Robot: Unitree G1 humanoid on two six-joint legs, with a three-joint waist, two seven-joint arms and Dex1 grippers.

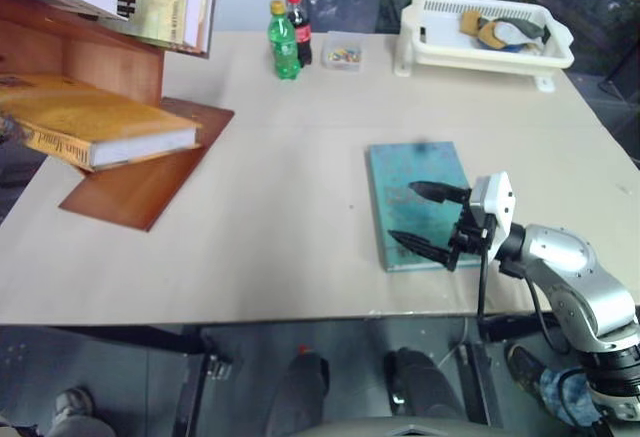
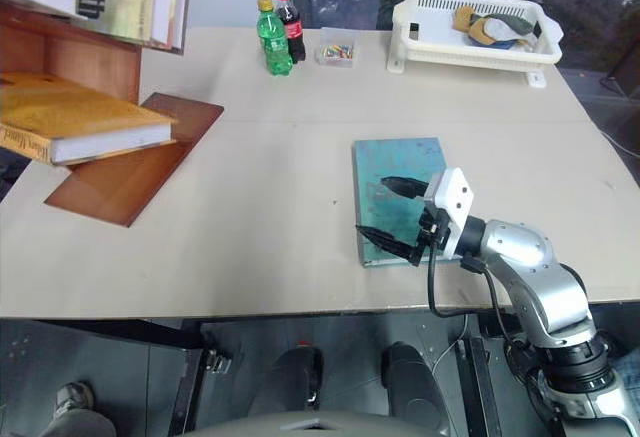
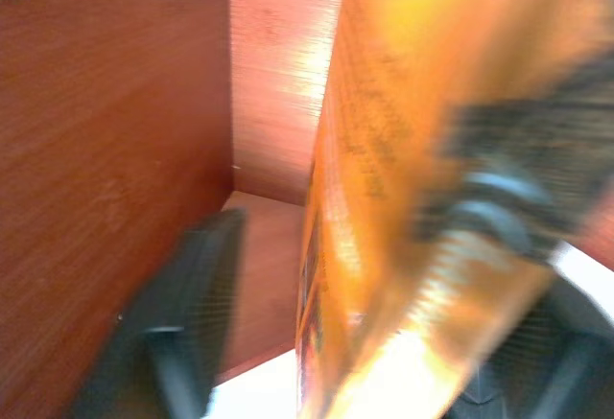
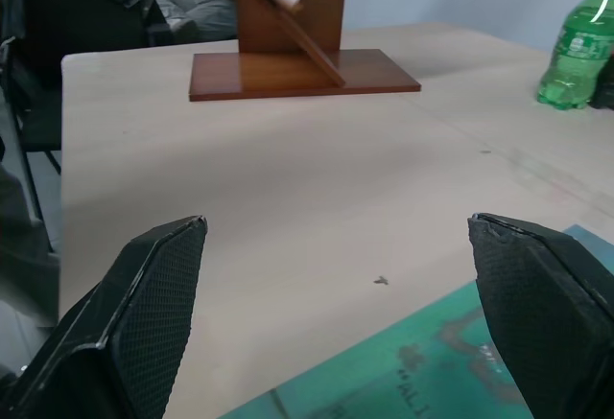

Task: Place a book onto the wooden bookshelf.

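Since the book [image 1: 95, 125] already lies on the wooden bookshelf [image 1: 140, 187] at far left, left gripper [image 3: 345, 342] fingers look spread around it; right gripper [image 1: 428, 219] idles, jaws wide apart.

Head pair looking down over the table [image 1: 300, 207], left wrist camera pressing close against the book [image 3: 403, 198] and bookshelf [image 3: 106, 151], right wrist camera skimming low across the table toward that bookshelf.

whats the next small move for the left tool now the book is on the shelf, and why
Probably draw the left tool straight back off the orange-yellow book. The book lies on the wooden bookshelf's slanted board, and the left wrist view shows the fingers spread either side of it, so backing out straight should avoid dragging it.
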